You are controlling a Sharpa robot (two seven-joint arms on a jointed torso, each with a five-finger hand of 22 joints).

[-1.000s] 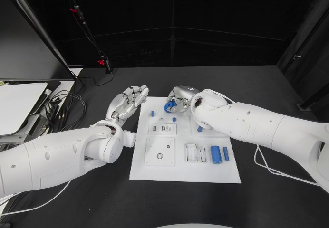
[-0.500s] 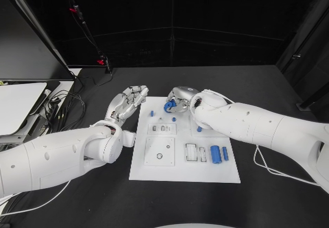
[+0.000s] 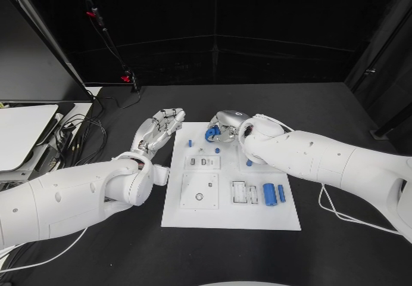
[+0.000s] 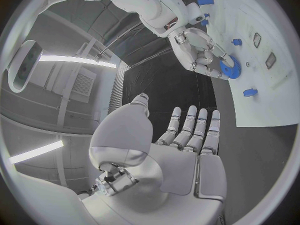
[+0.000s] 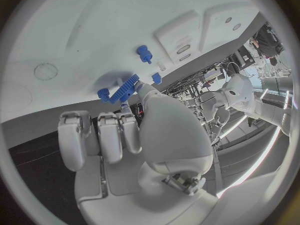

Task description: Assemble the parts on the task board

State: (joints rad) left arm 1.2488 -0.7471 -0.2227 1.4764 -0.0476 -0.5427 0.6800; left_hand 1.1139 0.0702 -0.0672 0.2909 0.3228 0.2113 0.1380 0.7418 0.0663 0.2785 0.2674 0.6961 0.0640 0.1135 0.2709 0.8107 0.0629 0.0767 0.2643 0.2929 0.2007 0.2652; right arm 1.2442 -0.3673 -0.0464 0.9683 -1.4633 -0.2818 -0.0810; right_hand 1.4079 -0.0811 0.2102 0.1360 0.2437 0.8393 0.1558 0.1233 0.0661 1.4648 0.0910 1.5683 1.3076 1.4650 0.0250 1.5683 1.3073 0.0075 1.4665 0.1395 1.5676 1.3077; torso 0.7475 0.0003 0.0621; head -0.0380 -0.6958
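The right hand (image 3: 225, 124) pinches a blue gear (image 3: 212, 133) at upper centre; a loose pinch could drop it. The left hand (image 3: 161, 128) hangs wide, holding nothing.

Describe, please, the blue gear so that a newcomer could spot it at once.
Start at the white board in the middle of the black table, then go to its far edge, where the right hand reaches in. The blue gear is pinched in that hand; unlike the small blue pegs nearby, it is a toothed wheel.
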